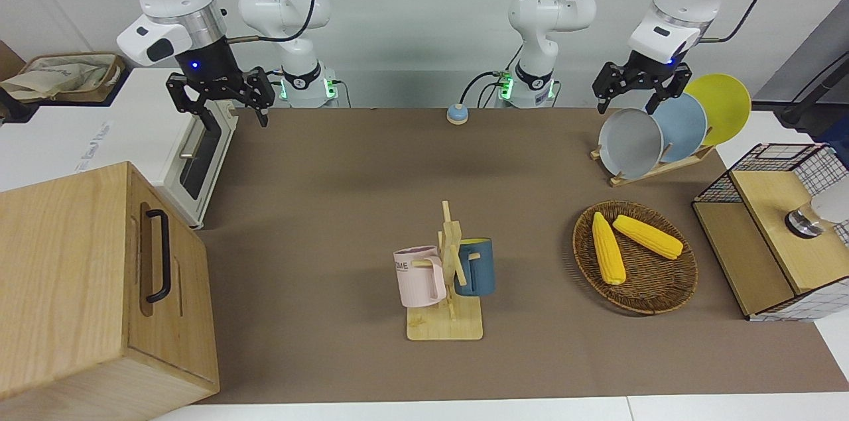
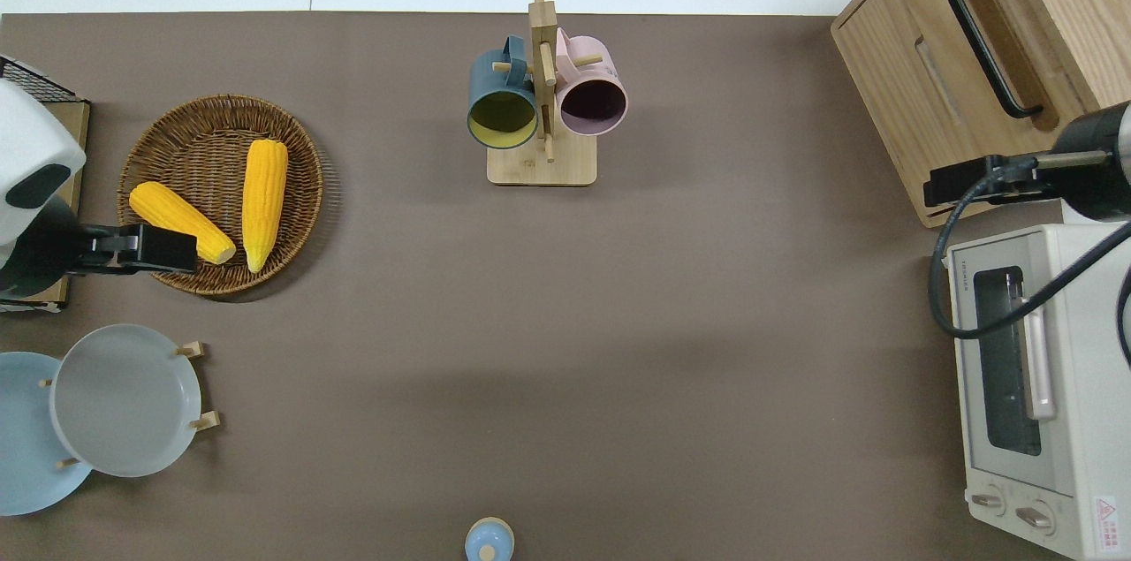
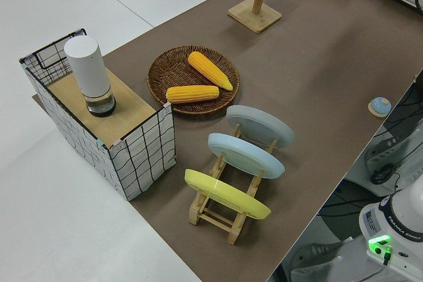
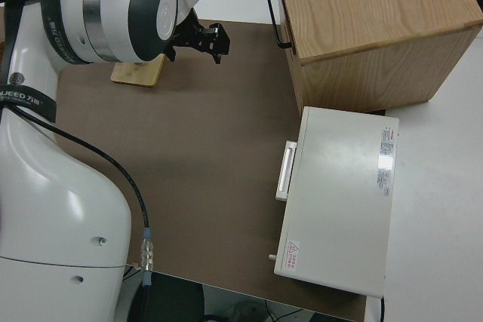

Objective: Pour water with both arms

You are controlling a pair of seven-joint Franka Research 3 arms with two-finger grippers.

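While both the left pincer (image 1: 635, 86) and right pincer (image 1: 221, 97) hang open and seemingly empty, I judge pouring from the mugs (image 1: 419, 276) unstarted.

Woven wicker basket (image 1: 683, 275); matt brown tablecloth (image 1: 331, 222).

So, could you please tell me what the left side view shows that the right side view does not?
Only the left side view shows the wicker basket holding two corn cobs, the plate rack, the wire crate and the white bottle on it. Both show the wooden cabinet, the toaster oven, the brown mat and the mug stand's base.
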